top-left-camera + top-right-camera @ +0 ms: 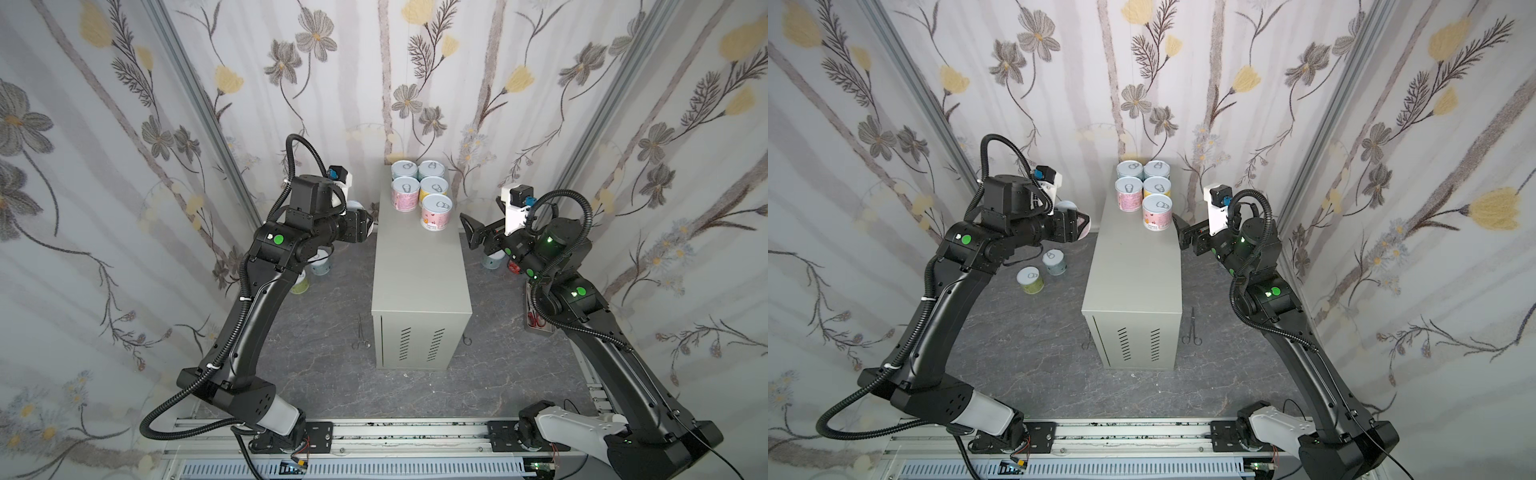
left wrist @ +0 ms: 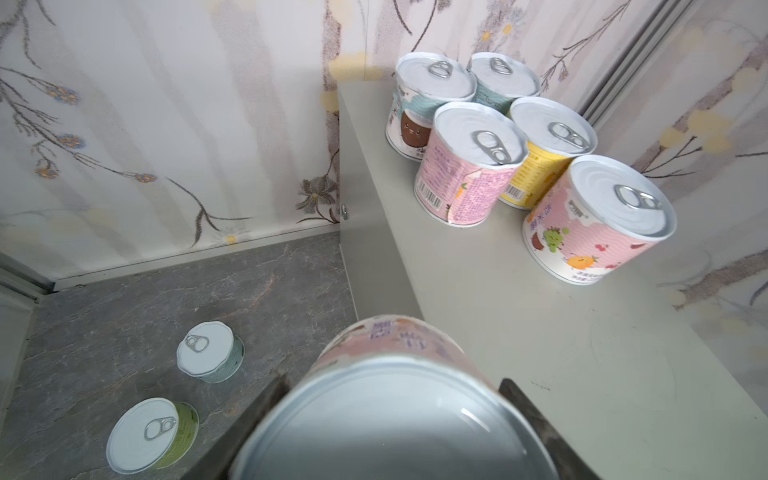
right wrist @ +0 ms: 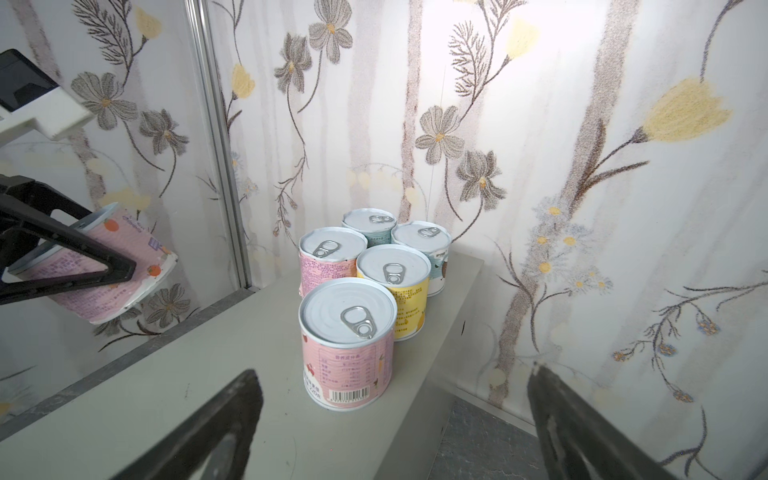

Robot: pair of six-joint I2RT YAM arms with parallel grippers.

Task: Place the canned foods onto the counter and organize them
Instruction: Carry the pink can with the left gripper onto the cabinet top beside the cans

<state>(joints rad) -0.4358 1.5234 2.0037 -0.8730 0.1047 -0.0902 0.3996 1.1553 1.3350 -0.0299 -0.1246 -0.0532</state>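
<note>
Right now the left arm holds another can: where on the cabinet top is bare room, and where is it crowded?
Free: the near stretch of the cabinet top, from the front pink can to the front edge, and the gap beside that can, before the rear pink can. Crowded: the wall end, five cans huddled.

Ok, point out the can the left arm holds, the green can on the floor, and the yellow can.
Held pink can (image 2: 395, 419): left wrist view, metal end.
Green can (image 1: 1028, 276): in a top view, lid.
Yellow can (image 3: 392, 266): right wrist view, lid.
</note>
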